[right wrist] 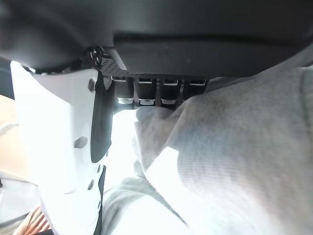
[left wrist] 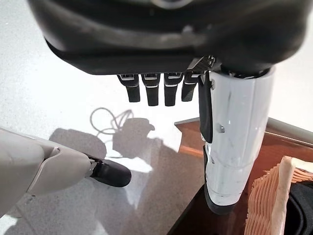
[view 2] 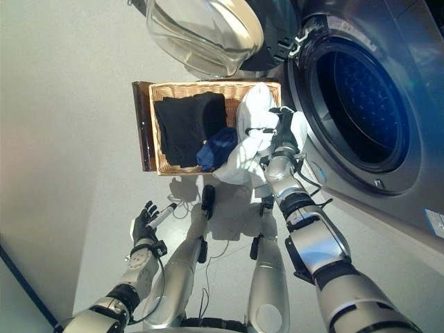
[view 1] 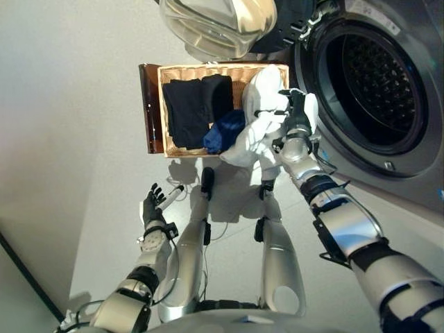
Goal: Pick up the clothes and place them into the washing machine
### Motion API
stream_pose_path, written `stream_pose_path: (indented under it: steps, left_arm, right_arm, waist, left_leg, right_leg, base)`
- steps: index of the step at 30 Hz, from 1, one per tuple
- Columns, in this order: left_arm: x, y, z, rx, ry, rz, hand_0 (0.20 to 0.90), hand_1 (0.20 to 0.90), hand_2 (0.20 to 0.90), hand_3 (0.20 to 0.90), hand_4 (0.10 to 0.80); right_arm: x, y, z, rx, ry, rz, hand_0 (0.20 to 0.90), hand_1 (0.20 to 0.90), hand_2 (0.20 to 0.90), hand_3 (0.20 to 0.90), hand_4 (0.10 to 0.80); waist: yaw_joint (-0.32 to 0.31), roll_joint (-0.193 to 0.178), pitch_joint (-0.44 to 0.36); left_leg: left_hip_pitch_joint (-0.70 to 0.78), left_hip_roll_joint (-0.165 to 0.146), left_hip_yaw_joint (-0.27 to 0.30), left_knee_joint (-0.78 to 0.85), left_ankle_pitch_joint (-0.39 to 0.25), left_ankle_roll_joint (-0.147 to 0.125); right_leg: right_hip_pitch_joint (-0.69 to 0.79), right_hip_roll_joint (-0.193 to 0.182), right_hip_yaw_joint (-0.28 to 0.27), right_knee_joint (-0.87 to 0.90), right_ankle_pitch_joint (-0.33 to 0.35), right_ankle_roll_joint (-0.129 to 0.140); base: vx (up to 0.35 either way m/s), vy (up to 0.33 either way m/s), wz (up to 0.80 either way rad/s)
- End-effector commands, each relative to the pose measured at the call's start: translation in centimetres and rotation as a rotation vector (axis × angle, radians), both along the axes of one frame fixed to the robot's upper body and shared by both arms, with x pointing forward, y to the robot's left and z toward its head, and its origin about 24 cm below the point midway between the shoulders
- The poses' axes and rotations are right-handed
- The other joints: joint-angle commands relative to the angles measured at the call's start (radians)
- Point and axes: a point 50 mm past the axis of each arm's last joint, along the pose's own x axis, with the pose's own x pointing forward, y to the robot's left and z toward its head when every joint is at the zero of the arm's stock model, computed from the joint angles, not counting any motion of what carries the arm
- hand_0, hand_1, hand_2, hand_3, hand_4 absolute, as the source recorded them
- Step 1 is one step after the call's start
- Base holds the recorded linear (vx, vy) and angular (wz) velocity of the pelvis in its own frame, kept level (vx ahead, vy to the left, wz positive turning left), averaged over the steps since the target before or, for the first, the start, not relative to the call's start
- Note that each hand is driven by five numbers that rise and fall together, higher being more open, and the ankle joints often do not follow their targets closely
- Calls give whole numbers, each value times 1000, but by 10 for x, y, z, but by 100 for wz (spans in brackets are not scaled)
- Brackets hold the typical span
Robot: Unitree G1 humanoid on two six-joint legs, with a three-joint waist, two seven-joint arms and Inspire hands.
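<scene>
The left hand (view 1: 153, 205) hangs low over the pale floor, fingers relaxed and empty. The right hand (view 1: 294, 118) is curled round a white crumpled garment (view 1: 258, 128), lifted at the woven wicker basket's (view 1: 166, 111) edge, beside the grey washing machine's open drum (view 1: 378, 90). Black folded clothes (view 1: 198, 104) and a blue cloth (view 1: 223, 132) lie in the basket.

A pale grey floor (view 1: 83, 139) carries a wicker basket (view 1: 208, 69) on a brown wooden base (view 1: 149, 107) just beside the front-loading washing machine (view 1: 388, 83), which stands with its door open.
</scene>
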Motion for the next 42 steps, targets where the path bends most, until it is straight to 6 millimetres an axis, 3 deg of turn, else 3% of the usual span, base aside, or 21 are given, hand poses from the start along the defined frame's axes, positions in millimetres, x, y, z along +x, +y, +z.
stream_pose_path:
  steps: [1, 10, 20, 22, 23, 31, 42]
  left_arm:
    - [-11, 28, -2, 63, -1, 70, 900, 900, 900, 900, 800]
    - [-11, 27, 3, 34, -46, 43, 900, 900, 900, 900, 800]
    - [-3, 15, 12, 5, -99, -9, 900, 900, 900, 900, 800]
    - [-3, 14, 11, -1, -92, -4, 900, 900, 900, 900, 800]
    - [-2, 11, 11, -7, -94, -8, 900, 900, 900, 900, 800]
    - [2, 7, 14, -11, -106, 1, 900, 900, 900, 900, 800]
    - [0, 8, 13, -5, -100, 1, 900, 900, 900, 900, 800]
  right_arm:
    - [14, 26, 39, -17, -91, 98, 900, 900, 900, 900, 800]
    - [21, 20, 60, -43, -78, 78, 900, 900, 900, 900, 800]
    - [27, 16, 87, -258, -49, 81, 900, 900, 900, 900, 800]
    - [28, 17, 91, -289, -56, 76, 595, 595, 595, 595, 582]
    - [28, 17, 92, -304, -61, 73, 200, 200, 200, 200, 300]
    - [27, 27, 95, -336, -95, 76, 200, 200, 200, 200, 300]
    - [27, 17, 95, -358, -101, 35, 200, 200, 200, 200, 300]
  waist:
    - [45, 5, -29]
    - [66, 15, -10]
    - [91, 31, 3]
    - [91, 32, 3]
    - [90, 33, 3]
    - [88, 38, 3]
    - [91, 47, 3]
  left_leg:
    - [-23, 6, -41, -15, -16, -70]
    - [-48, -1, -44, -15, -8, -70]
    - [-117, -10, -61, -15, 8, -71]
    - [-128, -11, -61, -15, 11, -71]
    - [-132, -12, -61, -15, 11, -70]
    - [-147, -15, -67, -15, 12, -68]
    - [-124, -15, -59, -15, 8, -71]
  right_leg:
    - [-40, -18, 46, 138, -105, 46]
    - [-61, -19, 47, 142, -100, 48]
    - [-130, -24, 46, 160, -98, 50]
    - [-142, -24, 46, 163, -98, 51]
    - [-147, -25, 45, 163, -97, 51]
    - [-160, -26, 45, 162, -95, 50]
    - [-140, -28, 43, 159, -93, 51]
  base:
    - [0, 0, 0]
    - [0, 0, 0]
    - [-6, 4, 1]
    - [-5, 10, 2]
    - [-10, 19, 3]
    - [0, 0, 0]
    - [0, 0, 0]
